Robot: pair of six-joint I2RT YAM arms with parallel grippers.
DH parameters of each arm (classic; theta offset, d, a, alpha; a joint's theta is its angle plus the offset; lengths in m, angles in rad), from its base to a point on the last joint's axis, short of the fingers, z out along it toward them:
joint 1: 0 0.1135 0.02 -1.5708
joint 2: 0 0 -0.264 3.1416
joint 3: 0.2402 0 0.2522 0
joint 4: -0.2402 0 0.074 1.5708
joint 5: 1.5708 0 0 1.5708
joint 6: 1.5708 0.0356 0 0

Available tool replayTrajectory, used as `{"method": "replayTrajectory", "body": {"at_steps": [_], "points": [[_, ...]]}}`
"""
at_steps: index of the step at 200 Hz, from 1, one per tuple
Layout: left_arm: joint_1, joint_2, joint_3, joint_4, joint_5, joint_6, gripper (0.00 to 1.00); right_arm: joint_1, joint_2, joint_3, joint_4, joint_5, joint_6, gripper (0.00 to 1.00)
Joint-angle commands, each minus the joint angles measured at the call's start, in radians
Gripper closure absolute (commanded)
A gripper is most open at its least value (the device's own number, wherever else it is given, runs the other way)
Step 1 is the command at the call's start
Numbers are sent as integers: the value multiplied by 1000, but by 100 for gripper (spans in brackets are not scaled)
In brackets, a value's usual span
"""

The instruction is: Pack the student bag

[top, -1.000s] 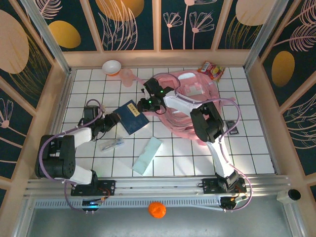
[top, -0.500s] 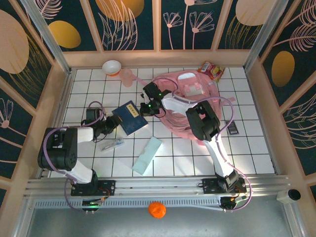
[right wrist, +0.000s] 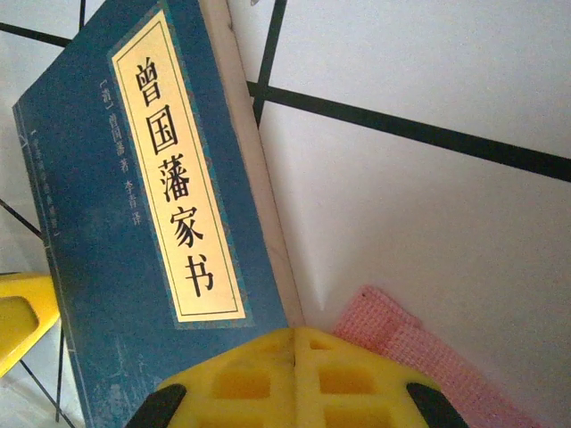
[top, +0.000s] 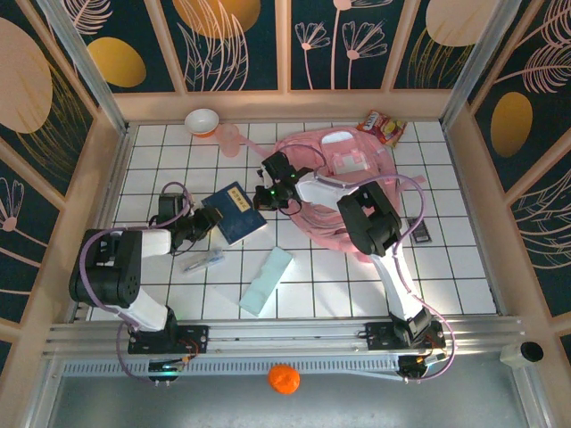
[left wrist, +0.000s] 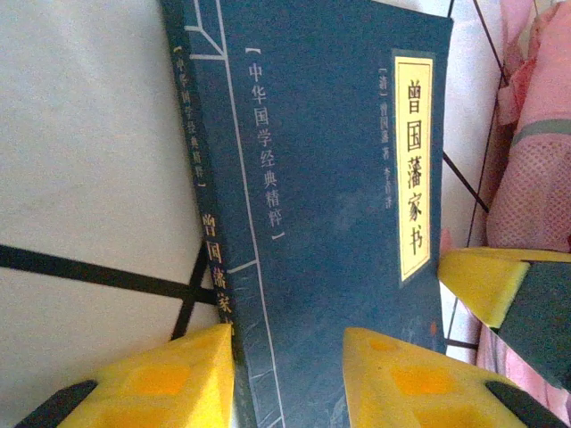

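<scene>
Dark blue paperback book with a yellow title label lies on the white tiled table, just left of the large soft pink fabric student bag, which sits right of centre toward the back. Left gripper has its pads narrowly parted astride the spine, but I cannot tell whether they clamp it. Right gripper has its pads pressed together on nothing at the opposite edge, beside pink fabric. Likely step is book into bag: confirm a firm spine grip first, reopen the right jaws to pinch the bag's mouth open, then slide the book in level.
</scene>
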Motion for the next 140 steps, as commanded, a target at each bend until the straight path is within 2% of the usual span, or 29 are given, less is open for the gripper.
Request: {"method": "replayTrajectory", "body": {"at_steps": [1, 57, 140], "points": [[-43, -69, 47, 28, 134, -20, 65, 31, 7, -57, -11, -47, 39, 95], [-48, -84, 45, 59, 169, -46, 64, 32, -5, -82, 13, -61, 59, 95], [-85, 4, 66, 204, 229, -118, 64, 30, -32, -130, 88, -90, 104, 95]]}}
